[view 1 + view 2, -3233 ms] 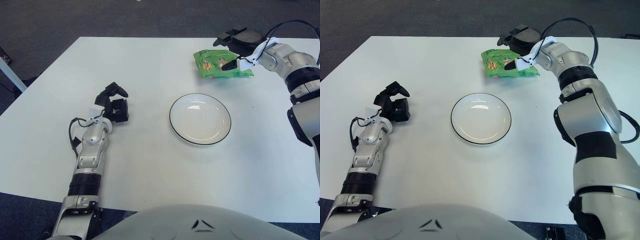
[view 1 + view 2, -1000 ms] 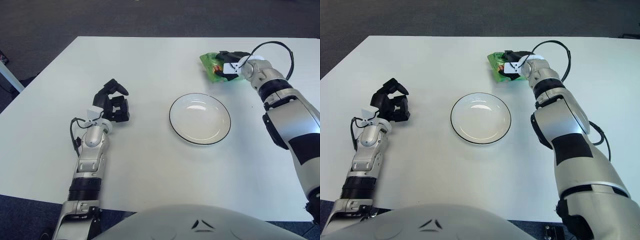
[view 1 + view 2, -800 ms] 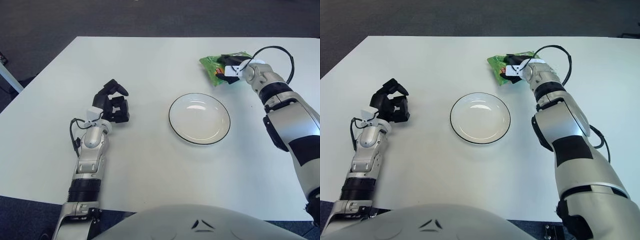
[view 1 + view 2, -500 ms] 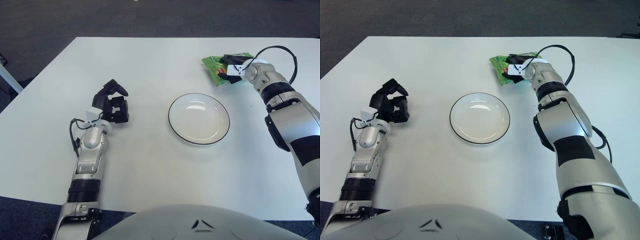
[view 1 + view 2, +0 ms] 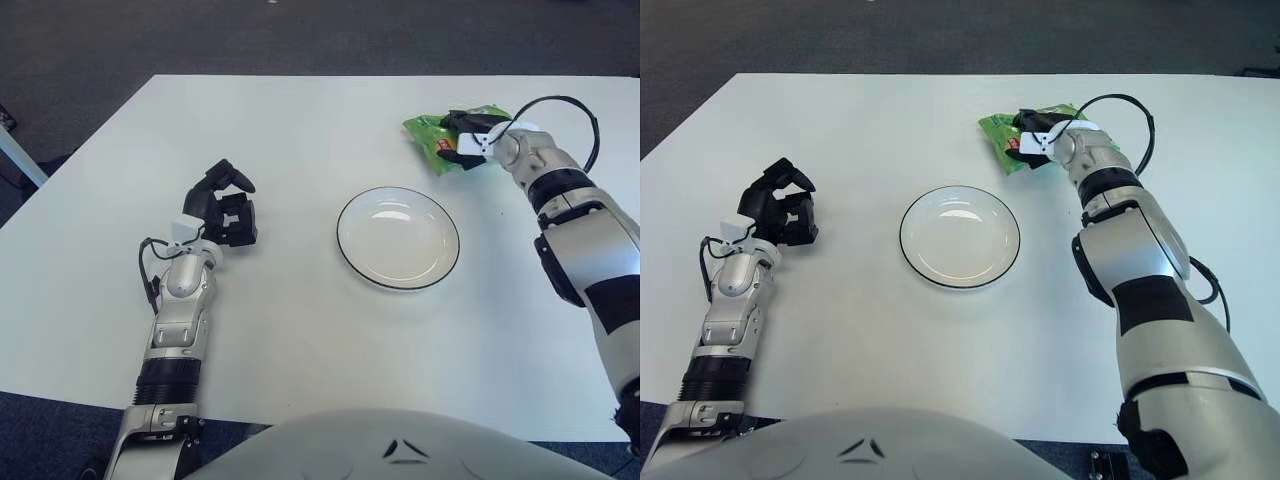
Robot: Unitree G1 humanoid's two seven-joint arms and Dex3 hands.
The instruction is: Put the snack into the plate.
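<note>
right hand [image 5: 468, 140]: fingers clamped on green snack bag [image 5: 432, 137], bag beyond the plate's far right edge | plate [image 5: 398, 238]: nearer than that hand | left hand [image 5: 226, 205]: fingers curled, holding nothing, left of plate

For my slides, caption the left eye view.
Right hand grips the green snack bag beyond the empty plate; left hand idle at left.

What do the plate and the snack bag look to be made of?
Plate: probably glazed ceramic, possibly melamine; glossy white with a thin dark rim and light glare inside. Snack bag: thin plastic film, shiny green with print, creased where the right hand grips it. The left hand shows left of the plate, fingers curled.
</note>
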